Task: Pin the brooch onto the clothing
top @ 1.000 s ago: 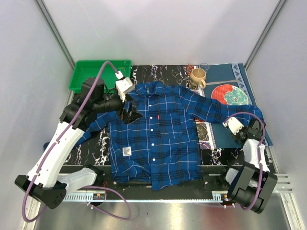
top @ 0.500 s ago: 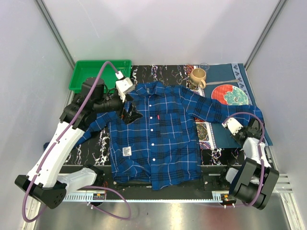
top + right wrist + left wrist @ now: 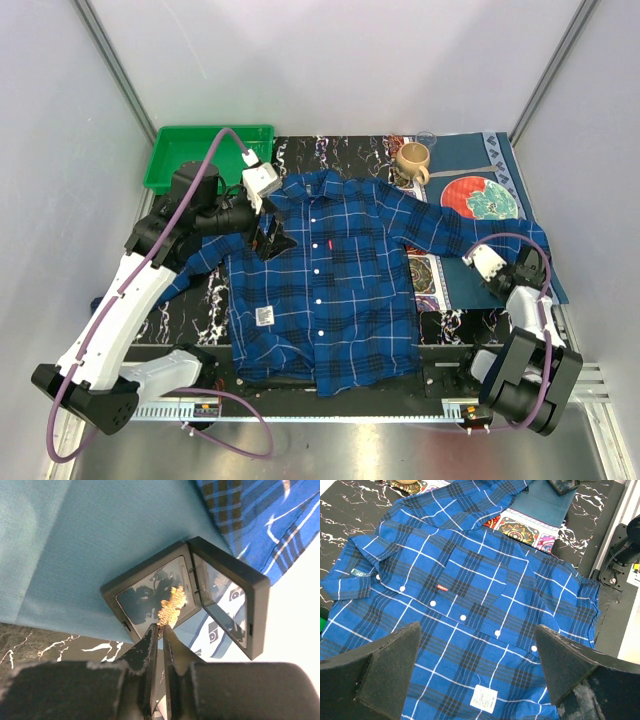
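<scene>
The blue plaid shirt (image 3: 330, 280) lies flat, front up, in the middle of the table, and fills the left wrist view (image 3: 470, 595), with white buttons, a red pocket tag and a white label. My left gripper (image 3: 272, 240) hovers open above the shirt's upper left chest; its black fingers (image 3: 380, 670) frame the cloth. My right gripper (image 3: 161, 627) is shut on the pale gold brooch (image 3: 171, 606), pinching its lower end just above an open black hinged case (image 3: 195, 595). In the top view the right gripper (image 3: 500, 280) sits at the table's right edge by the shirt's sleeve.
A green tray (image 3: 205, 155) stands at the back left. A tan mug (image 3: 412, 162) and a red patterned plate (image 3: 483, 198) sit at the back right on a blue mat (image 3: 470, 165). The mat also shows in the right wrist view (image 3: 75, 545).
The right wrist has shifted slightly at the table's right edge. The left arm has stayed where it was.
</scene>
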Tool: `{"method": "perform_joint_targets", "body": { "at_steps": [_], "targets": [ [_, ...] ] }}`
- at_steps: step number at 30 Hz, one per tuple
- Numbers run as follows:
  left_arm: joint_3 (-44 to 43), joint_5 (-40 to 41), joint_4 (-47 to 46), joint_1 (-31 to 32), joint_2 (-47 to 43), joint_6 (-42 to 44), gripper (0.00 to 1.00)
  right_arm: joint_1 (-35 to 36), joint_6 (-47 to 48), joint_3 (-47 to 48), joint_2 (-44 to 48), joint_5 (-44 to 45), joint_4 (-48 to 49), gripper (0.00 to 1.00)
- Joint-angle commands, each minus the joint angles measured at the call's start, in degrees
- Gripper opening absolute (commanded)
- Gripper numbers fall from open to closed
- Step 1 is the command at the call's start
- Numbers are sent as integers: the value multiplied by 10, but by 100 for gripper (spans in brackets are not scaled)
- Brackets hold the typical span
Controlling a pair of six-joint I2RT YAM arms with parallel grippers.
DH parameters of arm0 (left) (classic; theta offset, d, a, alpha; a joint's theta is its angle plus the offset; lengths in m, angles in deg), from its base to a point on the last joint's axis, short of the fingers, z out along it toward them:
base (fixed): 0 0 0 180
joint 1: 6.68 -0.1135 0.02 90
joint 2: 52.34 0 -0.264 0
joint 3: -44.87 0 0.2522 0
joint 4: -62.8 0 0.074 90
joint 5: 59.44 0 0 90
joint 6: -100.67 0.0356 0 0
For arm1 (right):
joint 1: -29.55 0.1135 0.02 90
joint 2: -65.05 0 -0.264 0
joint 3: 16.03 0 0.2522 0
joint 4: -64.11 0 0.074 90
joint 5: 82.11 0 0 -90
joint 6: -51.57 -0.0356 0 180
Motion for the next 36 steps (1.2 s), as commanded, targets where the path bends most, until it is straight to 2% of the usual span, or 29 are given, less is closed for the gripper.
{"method": "perform_joint_targets", "body": {
  "at_steps": [1,4,11,17,22,25,28,29,33,36],
  "targets": [
    [-20,-13,-13,1,-2,1,99,2,-3,2,23,-15,35,8],
    [-20,-14,-13,1,-2,1,99,3,-8,0,36,-16,39,0],
    [-15,-13,-13,1,-2,3,99,3,-6,10,75,-31,6,0],
    [-3,-12,-10,1,-4,6,99,6,-5,99,121,-111,-180,0],
    [5,-16,-3,1,-6,3,99,12,-12,207,113,-216,-367,0],
    [12,17,-19,0,-8,-48,99,44,-53,280,92,-279,-441,0],
    [15,-10,-18,1,-10,-39,99,101,-144,362,62,-351,-470,0],
    [17,-24,-17,0,-12,-36,99,113,-201,382,53,-373,-472,0],
    [15,-90,-11,0,-19,-23,99,182,-352,486,-1,-525,-451,0],
    [16,-101,-1,0,-33,7,99,216,-473,508,-13,-589,-390,0]
  ]
}}
